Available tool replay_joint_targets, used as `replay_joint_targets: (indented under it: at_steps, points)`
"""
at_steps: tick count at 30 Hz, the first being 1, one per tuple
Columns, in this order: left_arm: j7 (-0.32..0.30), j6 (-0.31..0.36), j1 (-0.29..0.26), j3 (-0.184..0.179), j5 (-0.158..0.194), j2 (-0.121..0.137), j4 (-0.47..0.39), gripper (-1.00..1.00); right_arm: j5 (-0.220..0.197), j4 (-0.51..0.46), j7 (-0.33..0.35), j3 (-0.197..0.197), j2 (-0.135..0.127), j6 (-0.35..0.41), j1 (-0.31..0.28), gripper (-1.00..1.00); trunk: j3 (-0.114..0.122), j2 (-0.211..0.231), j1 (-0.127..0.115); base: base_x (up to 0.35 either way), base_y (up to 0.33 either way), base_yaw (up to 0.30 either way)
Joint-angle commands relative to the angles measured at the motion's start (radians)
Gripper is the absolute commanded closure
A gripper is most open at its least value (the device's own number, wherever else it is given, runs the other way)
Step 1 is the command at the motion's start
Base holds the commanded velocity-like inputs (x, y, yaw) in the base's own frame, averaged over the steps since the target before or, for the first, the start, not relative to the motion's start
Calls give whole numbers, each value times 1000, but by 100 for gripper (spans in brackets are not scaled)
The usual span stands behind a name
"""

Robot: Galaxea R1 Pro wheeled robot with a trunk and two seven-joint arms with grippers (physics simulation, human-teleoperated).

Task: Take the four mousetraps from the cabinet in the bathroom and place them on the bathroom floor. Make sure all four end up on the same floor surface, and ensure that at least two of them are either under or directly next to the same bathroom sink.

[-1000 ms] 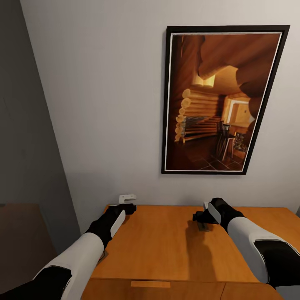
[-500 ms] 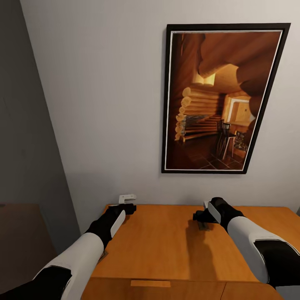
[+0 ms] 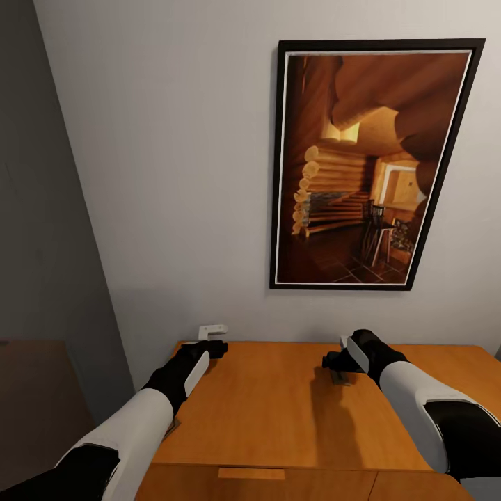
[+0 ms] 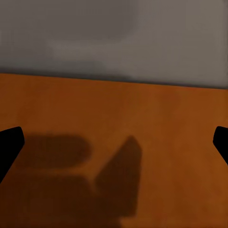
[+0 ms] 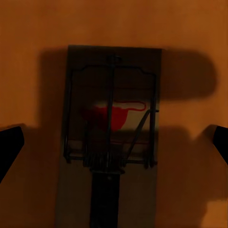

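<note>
2 mousetraps (image 5: 110, 137), 1 cabinet (image 3: 278, 410), 1 framed pic (image 3: 369, 167), 2 arms w/ jaws.

The cabinet (image 3: 278, 410) top carries 2 mousetraps (image 5: 110, 137) lying flat.

Black-framed log-cabin picture (image 3: 372, 167) on grey wall (image 3: 174, 174); white gripper part below.

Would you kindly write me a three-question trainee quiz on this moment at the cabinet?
1. True or false: a mousetrap lies on the cabinet top.
2. Which gripper is over a mousetrap? A) left gripper B) right gripper
3. Fill in: the wall above the cabinet holds a framed ____.

Key: 1 true; 2 B, its fingers spread either side of the trap; 3 picture.
</note>
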Motion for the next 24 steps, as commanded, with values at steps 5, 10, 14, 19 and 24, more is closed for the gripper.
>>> replay_joint_targets:
  at_steps: [5,10,14,19,24]
  points:
    - [9,4,-1,-4,11,0,-2,-100,-22,7,-2,1,-1,4,1,-100,-2,-1,0,0,0,0]
    - [9,4,-1,-4,11,0,-2,-100,-22,7,-2,1,-1,4,1,100,-2,-1,0,0,0,0]
    - [8,4,-1,-4,11,0,-2,-100,-22,7,-2,1,-1,4,1,100,-2,-1,0,0,0,0]
    - [9,4,-1,-4,11,0,-2,-100,-22,7,-2,1,-1,4,1,100,-2,-1,0,0,0,0]
    - [9,4,-1,-4,11,0,-2,-100,-21,7,-2,1,-1,4,1,100,-2,-1,0,0,0,0]
